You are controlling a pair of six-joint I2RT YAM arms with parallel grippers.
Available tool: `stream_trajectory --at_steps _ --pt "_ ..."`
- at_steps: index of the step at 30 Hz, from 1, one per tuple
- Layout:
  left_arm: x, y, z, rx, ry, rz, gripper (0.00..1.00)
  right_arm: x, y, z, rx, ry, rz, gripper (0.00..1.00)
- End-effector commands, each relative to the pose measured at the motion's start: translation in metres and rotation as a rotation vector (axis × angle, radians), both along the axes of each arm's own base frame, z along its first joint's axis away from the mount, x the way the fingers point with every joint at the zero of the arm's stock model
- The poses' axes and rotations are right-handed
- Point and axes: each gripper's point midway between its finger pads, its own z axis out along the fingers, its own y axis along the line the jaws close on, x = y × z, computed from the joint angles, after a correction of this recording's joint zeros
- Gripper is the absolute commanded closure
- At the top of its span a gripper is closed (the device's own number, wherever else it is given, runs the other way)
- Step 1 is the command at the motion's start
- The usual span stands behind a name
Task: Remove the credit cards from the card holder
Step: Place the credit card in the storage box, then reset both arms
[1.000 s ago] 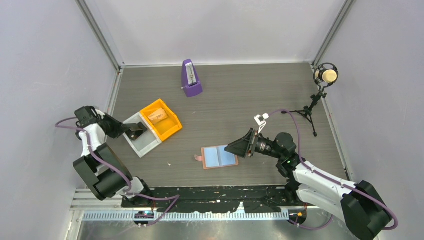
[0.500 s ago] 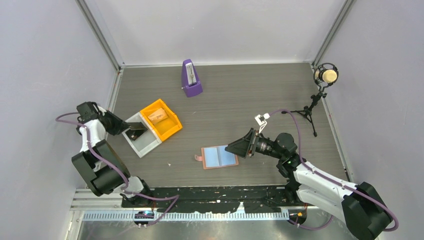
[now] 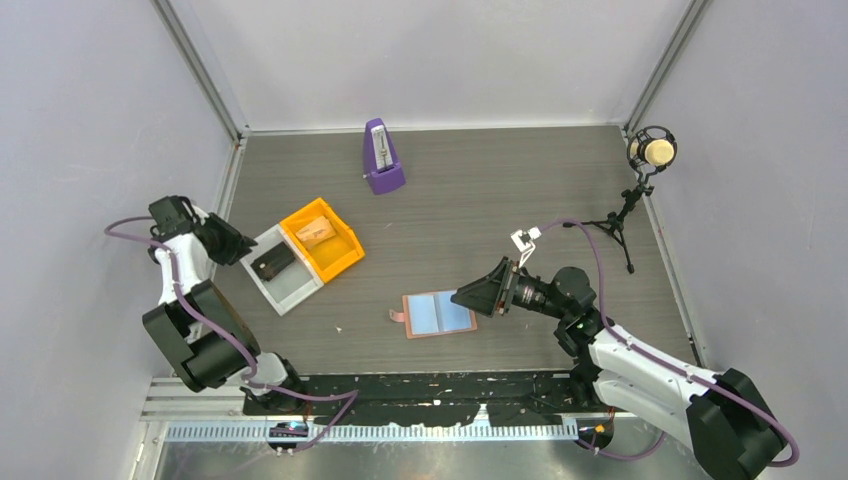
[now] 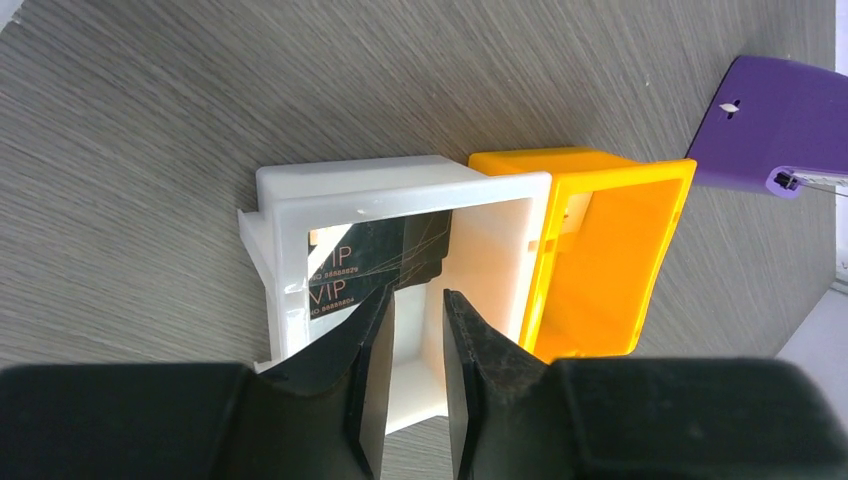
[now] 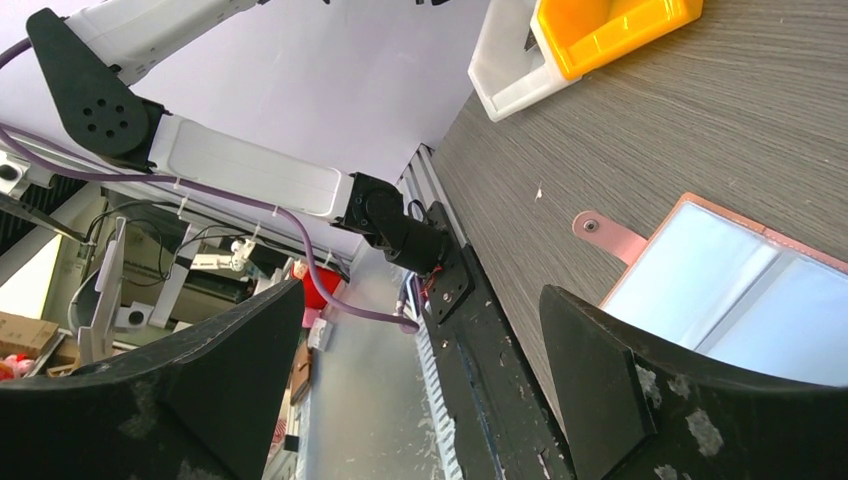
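In the top view, the left gripper (image 3: 233,243) sits at the left of the frame, at the outer end of a white bin (image 3: 292,296). The left wrist view shows its fingers (image 4: 372,345) a narrow gap apart with nothing between them, only the pale floor of the white bin (image 4: 400,190) showing through. The credit cards (image 4: 372,262) lie inside that bin just beyond the fingertips, dark and overlapping, with "VIP" lettering readable twice; from above they appear as one dark patch (image 3: 272,262). An orange bin (image 3: 347,255) touches the white one on its right side and holds a small tan item (image 3: 314,230). Further up, near the top centre, stands a purple metronome (image 3: 381,158). In the lower centre of the grey table (image 3: 480,200), the card holder (image 3: 438,313) lies spread open and flat, blue-grey faces up, its small tab pointing left. Just right of it, the right gripper (image 3: 474,295) hangs at the holder's right edge, its jaws spread wide and gripping nothing, as the right wrist view (image 5: 420,295) confirms. A microphone on a stand (image 3: 652,152) occupies the upper right corner.
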Motion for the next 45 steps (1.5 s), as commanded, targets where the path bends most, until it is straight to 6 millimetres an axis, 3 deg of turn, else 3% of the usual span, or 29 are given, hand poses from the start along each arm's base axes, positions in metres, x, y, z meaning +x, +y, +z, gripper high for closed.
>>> stream_trajectory --at_steps 1,6,7,8,9,15,18,24,27,28,31,36,38,41,42,44,45 --pt "0.008 0.005 0.019 0.045 -0.042 -0.015 0.73 0.004 -0.001 0.009 0.011 -0.035 -0.018 0.05" --pt "0.006 -0.003 0.033 0.043 -0.081 -0.027 0.72 0.011 -0.002 0.006 -0.043 -0.046 -0.049 0.05" --pt "0.006 -0.007 0.038 0.047 -0.096 -0.037 0.72 0.014 -0.004 -0.004 -0.088 -0.018 -0.069 0.05" --pt "0.006 -0.012 0.046 0.051 -0.119 -0.053 0.72 0.019 -0.005 0.0 -0.117 -0.06 -0.085 0.05" --pt "0.004 -0.018 0.053 0.053 -0.136 -0.069 0.72 0.023 -0.009 -0.013 -0.18 -0.022 -0.116 0.05" --pt "-0.006 -0.084 0.1 0.094 -0.276 -0.28 0.69 0.051 -0.041 -0.014 -0.445 -0.103 -0.294 0.05" --pt "-0.017 -0.128 0.119 0.117 -0.354 -0.404 0.67 0.059 -0.056 0.001 -0.505 -0.173 -0.37 0.05" --pt "-0.057 -0.195 0.149 0.146 -0.514 -0.611 0.65 0.065 -0.089 0.026 -0.577 -0.233 -0.525 0.05" --pt "-0.088 -0.224 0.159 0.126 -0.601 -0.732 0.64 0.065 -0.107 0.03 -0.631 -0.225 -0.587 0.05" --pt "-0.098 -0.231 0.161 0.113 -0.63 -0.77 0.64 0.063 -0.109 0.039 -0.621 -0.24 -0.597 0.05" --pt "-0.127 -0.249 0.158 0.069 -0.685 -0.862 0.62 0.053 -0.117 0.047 -0.632 -0.253 -0.596 0.05" --pt "-0.157 -0.265 0.144 0.014 -0.765 -0.943 0.59 0.038 -0.128 0.068 -0.578 -0.306 -0.621 0.05" --pt "-0.161 -0.267 0.138 0.003 -0.785 -0.959 0.52 0.034 -0.13 0.073 -0.555 -0.317 -0.626 0.05" --pt "-0.166 -0.271 0.134 -0.014 -0.805 -0.986 0.33 0.028 -0.13 0.077 -0.516 -0.314 -0.628 0.05" --pt "-0.166 -0.271 0.132 -0.013 -0.807 -0.986 0.27 0.028 -0.13 0.078 -0.504 -0.307 -0.63 0.05" --pt "-0.165 -0.27 0.128 -0.004 -0.805 -0.987 0.03 0.027 -0.129 0.077 -0.488 -0.297 -0.632 0.05" --pt "-0.165 -0.27 0.126 0.004 -0.805 -0.991 0.01 0.026 -0.129 0.074 -0.488 -0.293 -0.631 0.05"
